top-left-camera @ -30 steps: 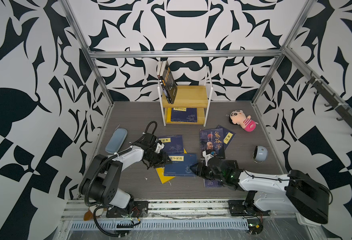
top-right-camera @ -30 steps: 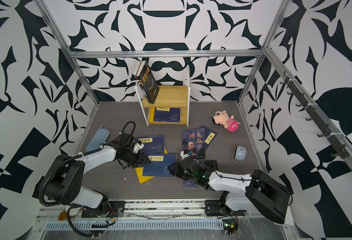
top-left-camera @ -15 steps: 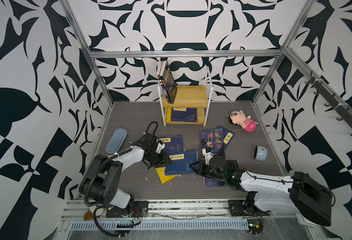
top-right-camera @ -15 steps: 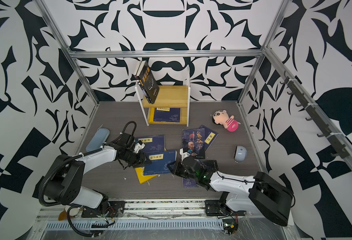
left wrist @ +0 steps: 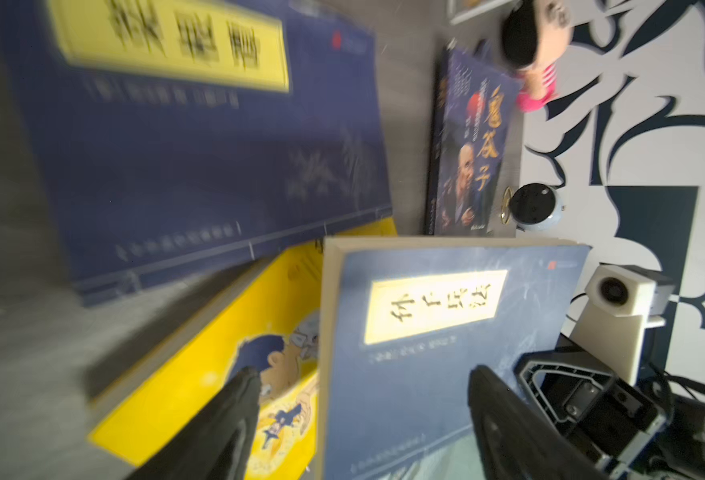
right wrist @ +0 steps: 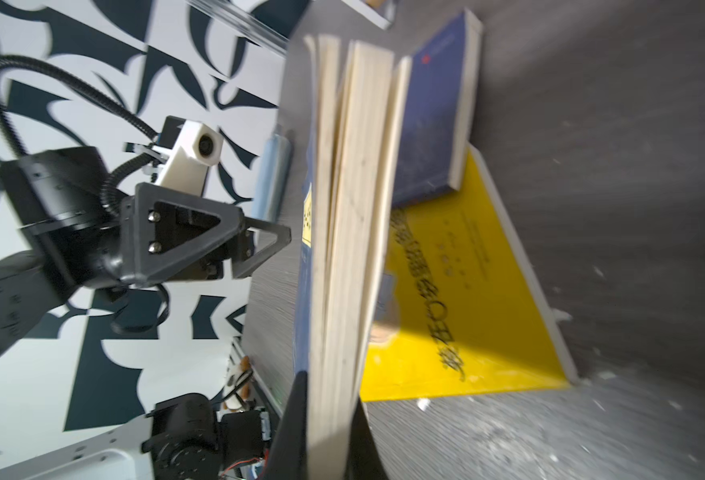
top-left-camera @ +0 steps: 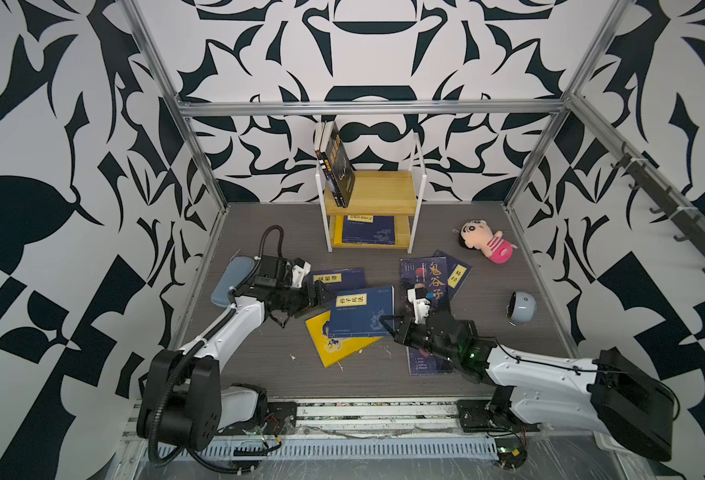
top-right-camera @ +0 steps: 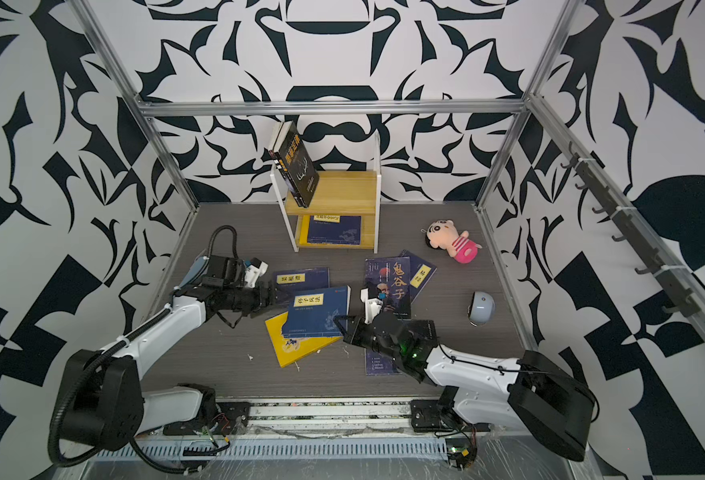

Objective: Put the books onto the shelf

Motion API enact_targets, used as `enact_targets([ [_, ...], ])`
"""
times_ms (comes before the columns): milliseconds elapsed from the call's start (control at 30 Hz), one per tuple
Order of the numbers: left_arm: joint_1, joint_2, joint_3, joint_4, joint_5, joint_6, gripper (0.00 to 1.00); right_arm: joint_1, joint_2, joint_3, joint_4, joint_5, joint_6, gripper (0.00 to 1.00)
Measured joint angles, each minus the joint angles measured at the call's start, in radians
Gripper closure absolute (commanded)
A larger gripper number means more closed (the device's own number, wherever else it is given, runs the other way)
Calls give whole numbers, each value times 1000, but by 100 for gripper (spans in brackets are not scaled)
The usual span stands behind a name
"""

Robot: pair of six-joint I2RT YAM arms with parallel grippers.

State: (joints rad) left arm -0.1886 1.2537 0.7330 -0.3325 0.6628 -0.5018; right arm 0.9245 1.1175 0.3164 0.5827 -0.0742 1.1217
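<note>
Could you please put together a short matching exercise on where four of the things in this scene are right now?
Things:
1. black books
2. yellow book
3. middle navy book
4. plush doll

Places or states:
A. lying on the table, to the right of the shelf
B. gripped at its edge by the right end effector
C. leaning on the shelf's top board
D. flat on the table, partly under the middle navy book

Pairs: 1-C, 2-D, 3-B, 4-A
</note>
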Motion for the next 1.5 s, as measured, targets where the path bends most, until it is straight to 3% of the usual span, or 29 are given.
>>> enact_targets([
  [133, 80, -60, 11, 51, 76, -18, 0, -7, 10, 0, 100, 0, -13, 100],
  [400, 119, -121, -28, 228, 284, -104, 0, -35, 122, 12, 321, -21, -15, 100],
  [467, 119, -124, -55, 279, 313, -148, 5, -40, 161, 24, 370, -30, -8, 100],
  [500, 118, -123, -63, 293, 321, -168, 12, -41, 180, 32, 391, -35, -4, 100],
  [533, 118, -122, -72, 306, 325, -186, 21, -43, 204, 43, 417, -43, 1, 100],
  [600, 120, -119, -73, 315, 316, -205, 26, -46, 247, 60, 461, -53, 12, 100],
  [833, 122, -114, -72, 315, 274, -195, 1, -53, 383, 90, 598, -84, 65, 100],
  [1000, 134, -114, -67, 270, 249, -152, 0, -62, 420, 90, 637, -102, 95, 100],
  [1233, 224, -116, -26, 133, 150, -43, 0, -89, 410, 89, 690, -117, 118, 100],
  [1500, 179, -105, -31, 201, 226, -111, 13, -96, 419, 104, 722, -137, 149, 100],
])
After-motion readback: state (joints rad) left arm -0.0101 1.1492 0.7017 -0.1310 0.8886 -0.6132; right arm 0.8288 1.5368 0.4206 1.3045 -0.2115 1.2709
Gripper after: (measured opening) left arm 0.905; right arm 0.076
